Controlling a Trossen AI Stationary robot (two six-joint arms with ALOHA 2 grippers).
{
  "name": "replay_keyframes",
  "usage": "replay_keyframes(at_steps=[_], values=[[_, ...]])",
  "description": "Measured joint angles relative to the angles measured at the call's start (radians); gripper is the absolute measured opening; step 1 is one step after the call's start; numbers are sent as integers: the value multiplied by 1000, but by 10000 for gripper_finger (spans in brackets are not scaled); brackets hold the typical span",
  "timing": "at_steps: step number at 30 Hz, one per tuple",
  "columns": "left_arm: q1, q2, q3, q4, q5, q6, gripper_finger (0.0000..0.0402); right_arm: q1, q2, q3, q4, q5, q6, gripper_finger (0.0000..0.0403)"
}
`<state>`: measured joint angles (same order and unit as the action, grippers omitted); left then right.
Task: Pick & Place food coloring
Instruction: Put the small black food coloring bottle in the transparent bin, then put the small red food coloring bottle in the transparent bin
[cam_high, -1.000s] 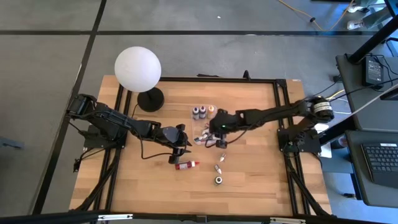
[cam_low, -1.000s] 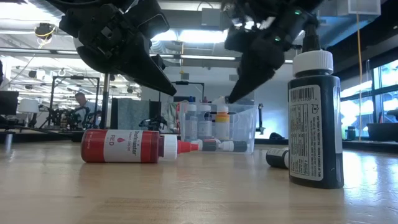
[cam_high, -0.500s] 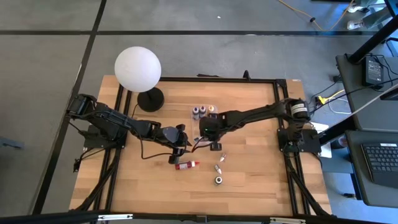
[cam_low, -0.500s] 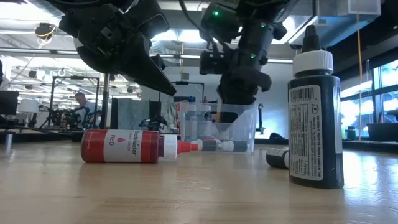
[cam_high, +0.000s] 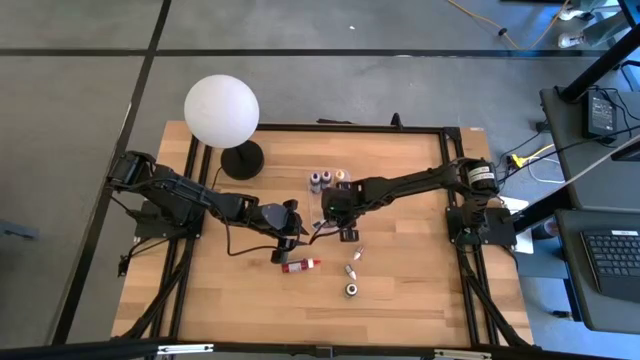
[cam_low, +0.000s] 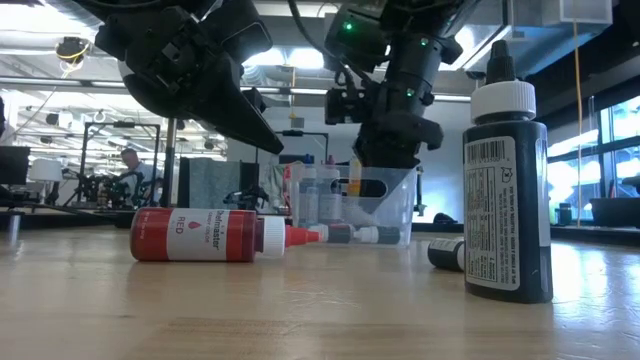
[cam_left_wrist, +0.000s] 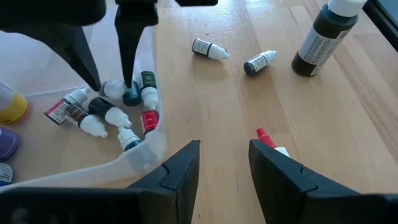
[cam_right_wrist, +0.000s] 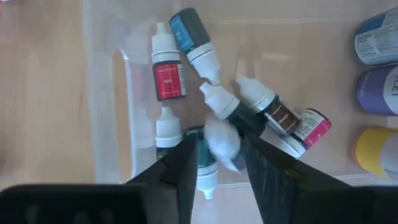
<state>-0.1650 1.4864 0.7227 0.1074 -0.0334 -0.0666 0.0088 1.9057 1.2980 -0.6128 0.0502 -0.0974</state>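
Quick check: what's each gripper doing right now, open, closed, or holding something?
Left gripper: open, empty, hovering over the table by the red bottle.
Right gripper: open, lowered into the clear box, fingers astride a small teal bottle, just released.

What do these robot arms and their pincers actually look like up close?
Both arms are black and slim, built of jointed segments. The left arm trails a thin black cable along its length. The right arm has a silver ring near its base and green lights glowing by its wrist. Each ends in two dark, tapering, wedge-shaped fingers: the left gripper and the right gripper.
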Motion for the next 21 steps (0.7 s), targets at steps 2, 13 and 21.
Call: replay_keyframes(at_steps=[2, 13, 21], values=[[0, 0, 0, 0, 0, 0, 135, 4, -4, 0, 6, 0, -14, 143], [0, 0, 0, -7, 0, 1, 137, 97, -154, 0, -72, 0, 23, 148], [0, 0, 0, -7, 0, 2, 136, 247, -164, -64, -68, 0, 48, 148]])
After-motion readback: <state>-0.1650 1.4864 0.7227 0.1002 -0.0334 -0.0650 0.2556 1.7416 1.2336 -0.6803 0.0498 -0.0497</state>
